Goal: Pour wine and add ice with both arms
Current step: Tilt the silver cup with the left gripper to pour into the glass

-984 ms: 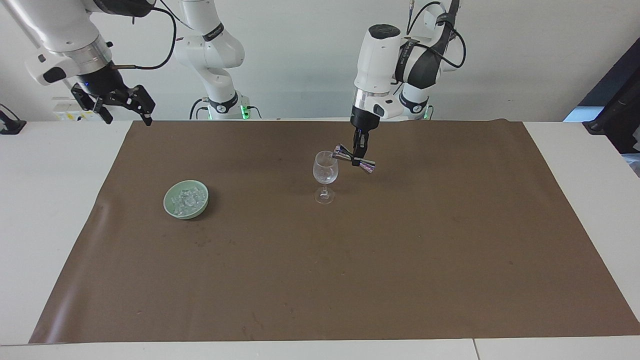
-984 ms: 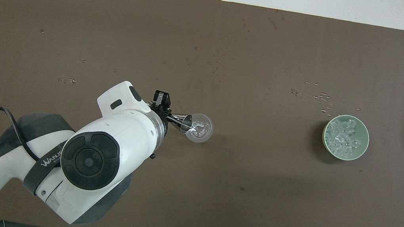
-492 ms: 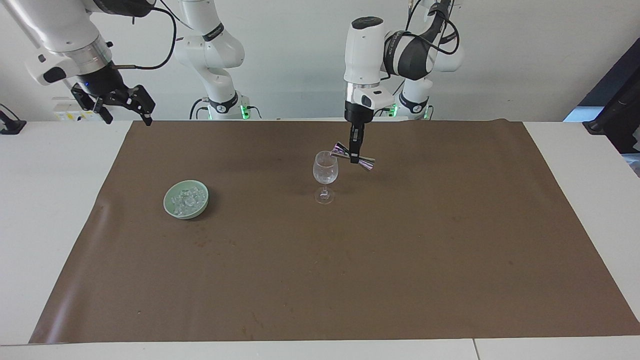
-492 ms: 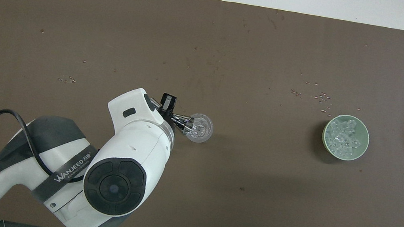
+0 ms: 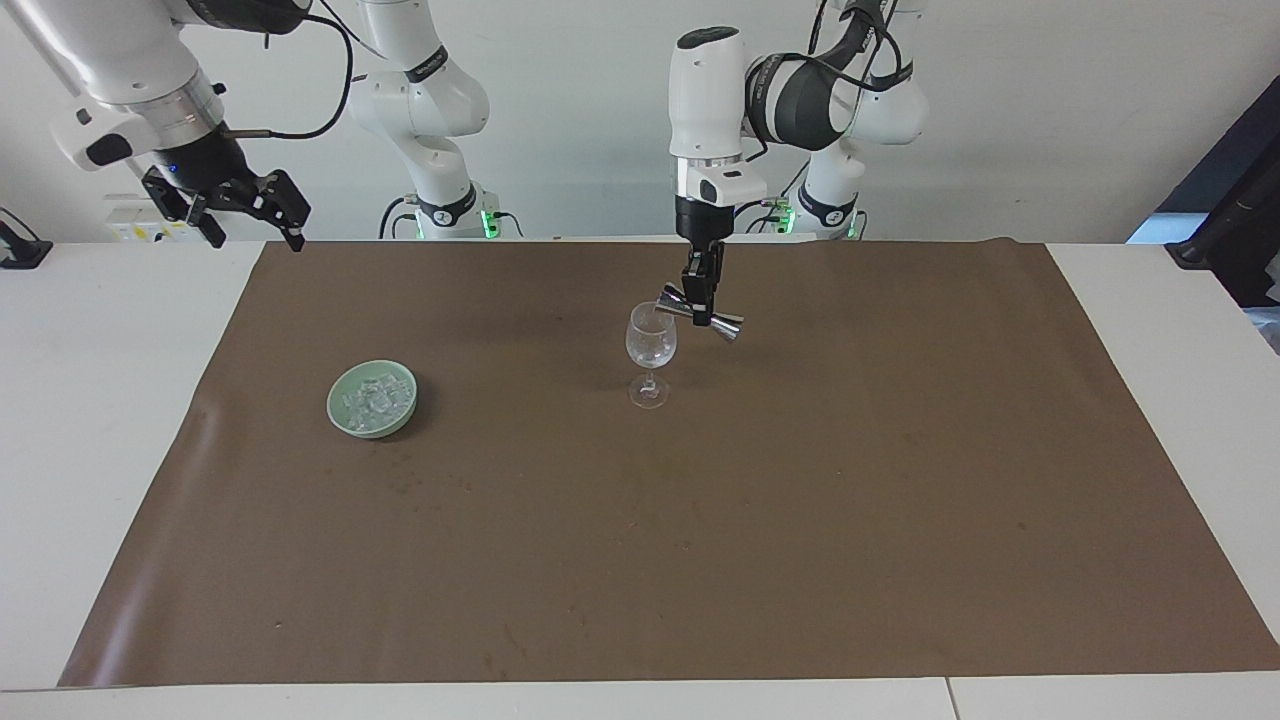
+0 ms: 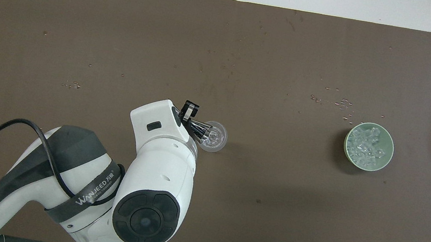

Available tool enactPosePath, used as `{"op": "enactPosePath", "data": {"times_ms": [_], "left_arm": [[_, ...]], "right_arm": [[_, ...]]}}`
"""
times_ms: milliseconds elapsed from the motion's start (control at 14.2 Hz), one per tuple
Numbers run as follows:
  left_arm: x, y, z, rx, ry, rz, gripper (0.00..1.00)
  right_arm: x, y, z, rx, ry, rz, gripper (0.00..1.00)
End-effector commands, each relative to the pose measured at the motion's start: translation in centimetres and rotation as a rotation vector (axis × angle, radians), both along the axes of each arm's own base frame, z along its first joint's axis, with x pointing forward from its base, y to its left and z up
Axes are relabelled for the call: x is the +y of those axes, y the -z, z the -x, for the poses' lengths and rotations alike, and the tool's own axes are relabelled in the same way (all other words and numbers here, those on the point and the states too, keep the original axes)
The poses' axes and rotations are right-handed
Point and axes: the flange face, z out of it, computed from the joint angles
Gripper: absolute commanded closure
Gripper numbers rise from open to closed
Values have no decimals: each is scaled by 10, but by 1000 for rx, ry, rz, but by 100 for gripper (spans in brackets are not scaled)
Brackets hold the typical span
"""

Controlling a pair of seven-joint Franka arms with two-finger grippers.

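Tipping jigger (image 5: 700,313) over wine glass (image 5: 651,345), left gripper (image 5: 703,297).

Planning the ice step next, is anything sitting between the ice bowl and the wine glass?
Nothing visible. Only bare brown mat lies between the bowl of ice and the wine glass. The left gripper holds a jigger tilted over the glass's rim.

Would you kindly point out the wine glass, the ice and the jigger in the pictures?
wine glass (image 5: 651,345), facing view, on its bowl.
ice (image 6: 366,146), overhead view, middle of the heap.
jigger (image 5: 727,327), facing view, on its lower cone.
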Motion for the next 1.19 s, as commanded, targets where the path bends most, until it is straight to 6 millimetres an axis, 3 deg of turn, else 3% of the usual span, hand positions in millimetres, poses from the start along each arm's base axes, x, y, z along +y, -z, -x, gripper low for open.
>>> {"op": "enactPosePath", "data": {"times_ms": [0,492,984,1124], "left_arm": [[-8,0,-1,-38,24,-56,100],[-14,-2,3,-63,148,-125,100],[-12,-3,2,-45,124,-100,100],[-8,-5,-1,26,64,-14,100]], "right_arm": [[0,1,4,0,-3,-5,0],[0,1,4,0,-3,-5,0],[0,1,4,0,-3,-5,0],[0,1,4,0,-3,-5,0]]}}
